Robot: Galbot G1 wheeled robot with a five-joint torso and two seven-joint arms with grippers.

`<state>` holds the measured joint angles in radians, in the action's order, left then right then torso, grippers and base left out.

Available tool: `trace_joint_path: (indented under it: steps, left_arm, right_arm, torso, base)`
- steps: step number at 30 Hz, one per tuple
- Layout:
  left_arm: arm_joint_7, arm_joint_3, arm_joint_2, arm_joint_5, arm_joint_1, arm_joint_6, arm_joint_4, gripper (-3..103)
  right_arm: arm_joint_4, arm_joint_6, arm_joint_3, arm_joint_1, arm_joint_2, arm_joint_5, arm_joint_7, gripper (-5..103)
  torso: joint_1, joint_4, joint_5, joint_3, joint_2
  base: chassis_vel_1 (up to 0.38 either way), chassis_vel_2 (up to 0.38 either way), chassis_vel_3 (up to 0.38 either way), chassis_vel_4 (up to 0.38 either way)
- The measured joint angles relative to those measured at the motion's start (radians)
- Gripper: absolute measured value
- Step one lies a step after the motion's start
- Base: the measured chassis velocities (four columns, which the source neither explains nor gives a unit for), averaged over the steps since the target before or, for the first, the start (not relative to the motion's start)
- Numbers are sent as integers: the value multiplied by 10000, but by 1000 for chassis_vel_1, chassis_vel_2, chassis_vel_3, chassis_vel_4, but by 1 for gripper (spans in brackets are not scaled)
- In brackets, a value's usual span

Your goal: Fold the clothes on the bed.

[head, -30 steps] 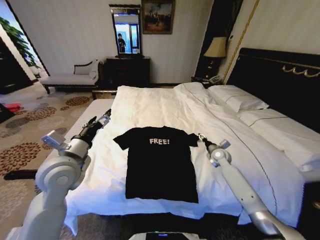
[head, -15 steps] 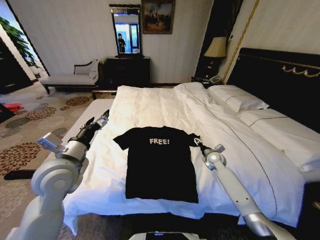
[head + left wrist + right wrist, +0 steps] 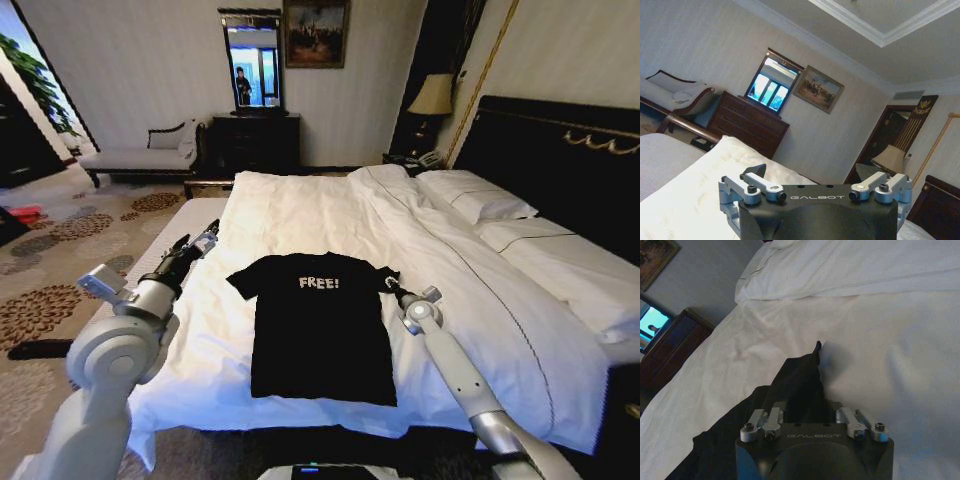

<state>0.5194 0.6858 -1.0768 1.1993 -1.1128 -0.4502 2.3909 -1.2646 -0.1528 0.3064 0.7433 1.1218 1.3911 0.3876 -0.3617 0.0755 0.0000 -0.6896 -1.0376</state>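
The clothes, one black T-shirt [image 3: 320, 325] with white "FREE!" lettering, lie flat and face up on the white bed [image 3: 300, 200] near its foot. My right gripper [image 3: 392, 284] is at the shirt's right sleeve. In the right wrist view this gripper [image 3: 815, 352] is half open and closing, with the black sleeve cloth [image 3: 795, 385] drawn up into a ridge between its fingers. My left gripper [image 3: 207, 238] hovers open over the bed's left edge, a little beyond the left sleeve and apart from it.
White pillows [image 3: 475, 200] lean on the dark headboard [image 3: 560, 150] at the right. A dark dresser [image 3: 255, 140], a mirror and a chaise bench [image 3: 140, 155] stand along the far wall. Patterned carpet [image 3: 60, 260] lies left of the bed.
My right gripper has moved in from the bedding to the shirt's right sleeve and is closing there. The left arm has shifted only slightly.
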Motion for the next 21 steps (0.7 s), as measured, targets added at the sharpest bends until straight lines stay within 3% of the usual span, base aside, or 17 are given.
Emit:
trace_joint_path:
  steps: [1, 5, 7, 9, 11, 14, 16, 21]
  left_arm:
    - [0, 0, 0, 0, 0, 0, 0, 100]
    - [0, 2, 6, -12, 6, 0, -33, 100]
    - [0, 2, 6, -16, 12, 0, -44, 100]
    - [0, -18, 0, -22, 37, 0, -56, 100]
    - [0, -26, -1, -22, 42, 0, -59, 100]
    - [-1, -26, -1, -24, 47, 0, -63, 100]
    - [-1, -23, -1, -25, 46, -1, -65, 100]
    - [-4, -25, -16, -51, 39, -1, -76, 100]
  right_arm:
    - [0, 0, 0, 0, 0, 0, 0, 46]
    - [-2, 2, 36, -2, -103, -52, 6, 22]
    - [16, 2, 37, -10, -111, -60, 11, 22]
    - [43, 2, 37, -35, -98, -93, 56, 37]
    - [41, 0, 37, -35, -87, -128, 85, 37]
    - [-29, -23, 49, 4, -74, -220, 237, 54]
    - [-49, -32, 53, 20, -73, -227, 270, 54]
    - [-170, -184, 89, 113, -16, -295, 724, 76]
  torso:
    - [0, 0, 0, 0, 0]
    - [0, 1, -2, 0, 0]
    - [1, 2, -1, 0, 0]
    - [0, 0, 0, 0, 0]
    - [0, -1, 0, 0, 0]
    - [-1, 0, 0, 0, 0]
    - [0, -1, 0, 0, 0]
    - [0, 0, 0, 0, 0]
  base:
    - [0, 0, 0, 0]
    - [0, 0, 0, 0]
    - [0, 0, 0, 0]
    - [0, 0, 0, 0]
    - [0, 0, 0, 0]
    - [0, 0, 0, 0]
    - [0, 0, 0, 0]
    - [0, 0, 0, 0]
